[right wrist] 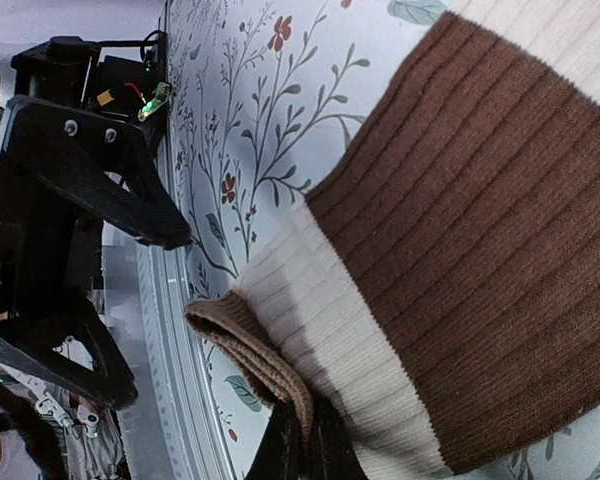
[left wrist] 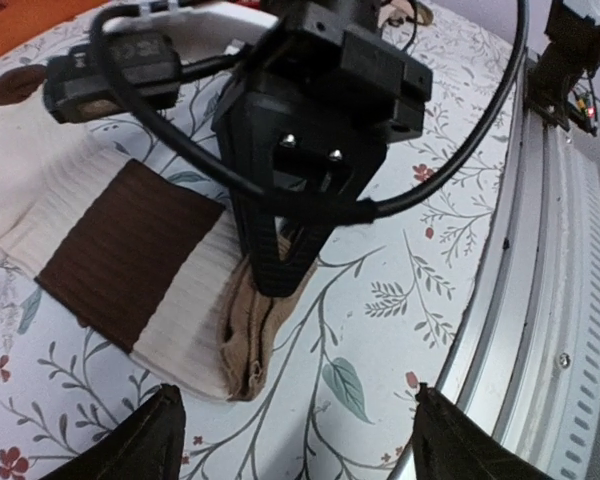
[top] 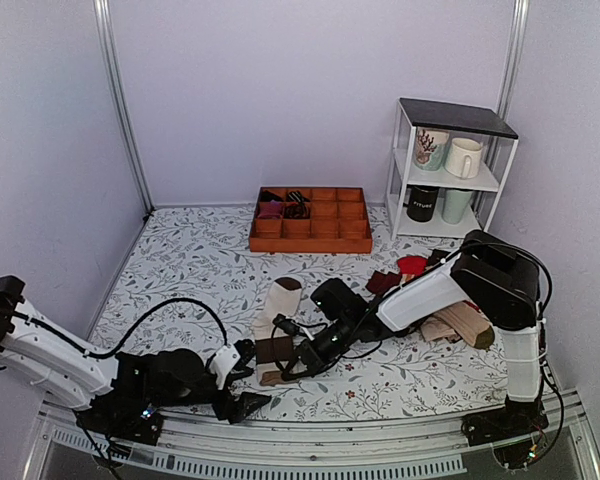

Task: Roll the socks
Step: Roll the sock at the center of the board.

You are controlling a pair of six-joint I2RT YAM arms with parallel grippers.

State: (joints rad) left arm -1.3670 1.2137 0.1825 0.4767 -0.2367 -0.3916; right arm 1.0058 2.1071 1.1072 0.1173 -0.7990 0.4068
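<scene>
The socks (top: 278,305) lie stacked on the floral cloth, cream-white with a wide dark brown band (left wrist: 125,250) and a tan cuff (left wrist: 242,345) at the near end. My right gripper (top: 285,368) reaches in from the right and is shut on the tan cuff (right wrist: 255,352), its black fingertips (left wrist: 280,272) pinching the cuff's edge. The cuff still rests on the cloth. My left gripper (top: 250,378) sits just left of the cuff near the table's front rail. It stands open, its fingers (left wrist: 155,440) wide apart and holding nothing.
An orange-brown compartment tray (top: 310,238) stands at the back centre. A white shelf (top: 405,165) with mugs is at the back right. Other socks (top: 460,325) and a red item (top: 412,265) lie by the right arm. The metal front rail (left wrist: 540,330) runs close in front of my left gripper.
</scene>
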